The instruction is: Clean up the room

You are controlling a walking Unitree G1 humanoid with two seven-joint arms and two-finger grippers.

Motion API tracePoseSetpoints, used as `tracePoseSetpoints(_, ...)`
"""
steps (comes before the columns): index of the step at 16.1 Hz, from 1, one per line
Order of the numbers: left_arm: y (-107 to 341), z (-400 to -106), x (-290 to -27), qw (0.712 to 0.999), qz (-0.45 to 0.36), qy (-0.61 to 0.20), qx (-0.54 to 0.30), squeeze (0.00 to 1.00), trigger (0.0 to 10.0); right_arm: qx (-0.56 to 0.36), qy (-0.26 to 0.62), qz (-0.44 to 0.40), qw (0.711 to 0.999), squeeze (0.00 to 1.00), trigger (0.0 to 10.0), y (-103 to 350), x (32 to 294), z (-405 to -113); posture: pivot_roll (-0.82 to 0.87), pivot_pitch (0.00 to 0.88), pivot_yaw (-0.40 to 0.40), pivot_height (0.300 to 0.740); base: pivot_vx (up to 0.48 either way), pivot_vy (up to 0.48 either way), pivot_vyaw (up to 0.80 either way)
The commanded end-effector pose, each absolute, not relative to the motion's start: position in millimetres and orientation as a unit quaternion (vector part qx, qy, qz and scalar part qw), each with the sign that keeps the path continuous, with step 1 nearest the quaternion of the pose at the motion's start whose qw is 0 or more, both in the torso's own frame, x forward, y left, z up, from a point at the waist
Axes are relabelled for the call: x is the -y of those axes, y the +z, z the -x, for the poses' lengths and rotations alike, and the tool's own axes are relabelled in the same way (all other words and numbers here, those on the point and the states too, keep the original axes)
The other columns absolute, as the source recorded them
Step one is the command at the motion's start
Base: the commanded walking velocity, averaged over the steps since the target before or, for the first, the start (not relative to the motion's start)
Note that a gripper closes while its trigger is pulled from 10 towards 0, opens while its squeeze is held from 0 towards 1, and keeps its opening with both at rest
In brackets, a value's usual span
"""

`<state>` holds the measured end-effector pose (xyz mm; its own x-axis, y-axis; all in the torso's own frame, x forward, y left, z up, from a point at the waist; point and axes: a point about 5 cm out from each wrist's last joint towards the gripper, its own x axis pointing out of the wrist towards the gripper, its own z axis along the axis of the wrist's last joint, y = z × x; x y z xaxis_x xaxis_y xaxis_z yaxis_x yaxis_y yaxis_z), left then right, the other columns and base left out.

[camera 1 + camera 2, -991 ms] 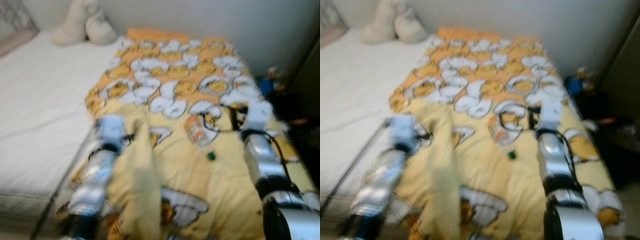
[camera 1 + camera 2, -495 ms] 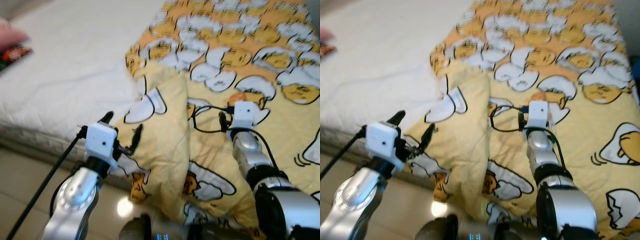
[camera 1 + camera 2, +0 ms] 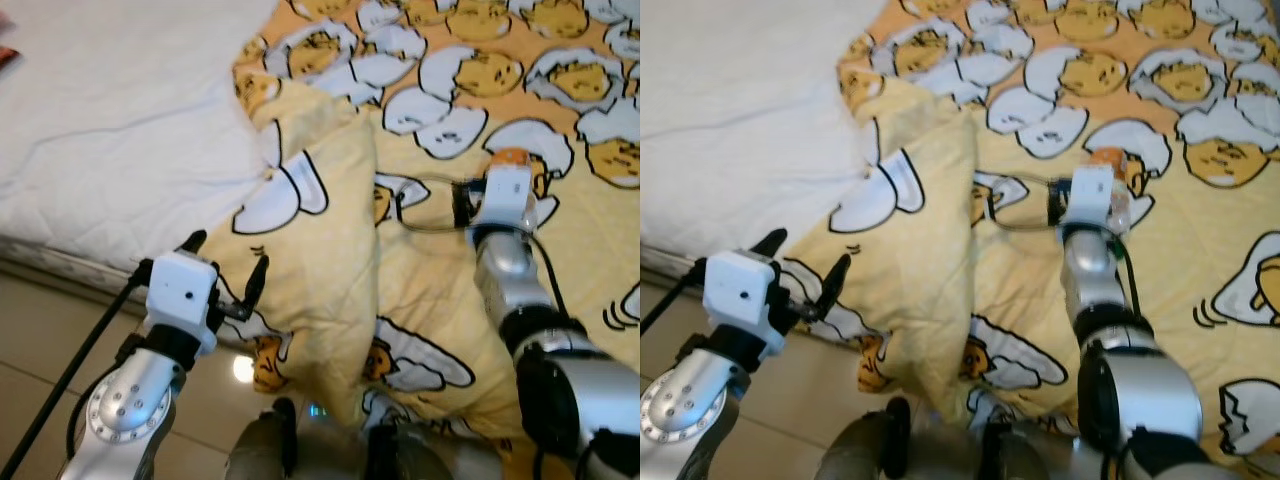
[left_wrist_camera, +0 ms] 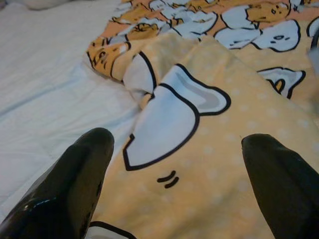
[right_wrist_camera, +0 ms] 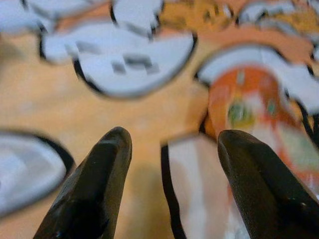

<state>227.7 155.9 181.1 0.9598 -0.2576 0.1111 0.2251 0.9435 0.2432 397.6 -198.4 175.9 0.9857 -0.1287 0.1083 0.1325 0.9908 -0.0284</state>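
Left gripper [image 3: 222,270]: you see its two black fingers [image 4: 75,184] spread wide, holding nothing, at the near edge of the bed, pointing at the folded blanket just beyond the tips.
Right gripper [image 5: 169,149]: its black fingers are also apart and grip nothing; it is low over the blanket, and the bottle lies just past the fingertips.
Containers: the clear plastic bottle with an orange label [image 5: 249,112] lies on its side on the blanket; you cannot tell what is inside, because the wrist view is blurred.
Task thing, look: the yellow quilted blanket with a pattern of white cracked eggshells and orange yolk figures [image 3: 330,260] is thick and soft; its left border is turned over into a raised fold with a ridge.
Task thing, place: it covers the right part of the bed, and its near corner hangs over the bed edge toward the floor.
Around: the white quilted mattress [image 3: 110,120] lies bare to the left of the blanket; the beige tiled floor [image 3: 40,330] is below the bed edge.
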Motion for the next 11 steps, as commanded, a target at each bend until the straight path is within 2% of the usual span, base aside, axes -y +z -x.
tracePoseSetpoints(1,178.1,-223.0,-155.1,0.984,-0.12,-0.121,0.059,0.0,10.0,0.075,-0.063,0.003,0.995,0.0,10.0,180.5,201.3,-396.8,0.49,0.374,0.007,0.74,0.0,0.0,0.0)
tracePoseSetpoints(3,175.8,-224.6,-153.8,0.984,-0.117,-0.121,0.056,0.0,10.0,0.107,-0.073,-0.009,0.992,0.0,10.0,194.7,208.0,-398.1,0.48,0.367,0.004,0.74,0.0,0.0,0.0)
tracePoseSetpoints(6,173.6,-225.2,-151.8,0.984,-0.115,-0.122,0.052,0.0,10.0,0.09,-0.124,-0.023,0.988,0.0,10.0,188.7,231.0,-393.4,0.48,0.359,0.001,0.74,0.0,0.0,0.0)
tracePoseSetpoints(8,173.4,-225.7,-152.2,0.984,-0.117,-0.122,0.051,0.0,10.0,0.052,-0.165,-0.042,0.984,0.0,10.0,171.6,244.6,-386.9,0.48,0.354,0.001,0.74,0.0,0.0,0.0)
tracePoseSetpoints(11,173.7,-226.5,-152.2,0.984,-0.119,-0.121,0.05,0.0,10.0,-0.035,-0.15,-0.1,0.983,0.0,10.0,136.7,239.1,-380.2,0.49,0.357,0.004,0.74,0.0,0.0,0.0)
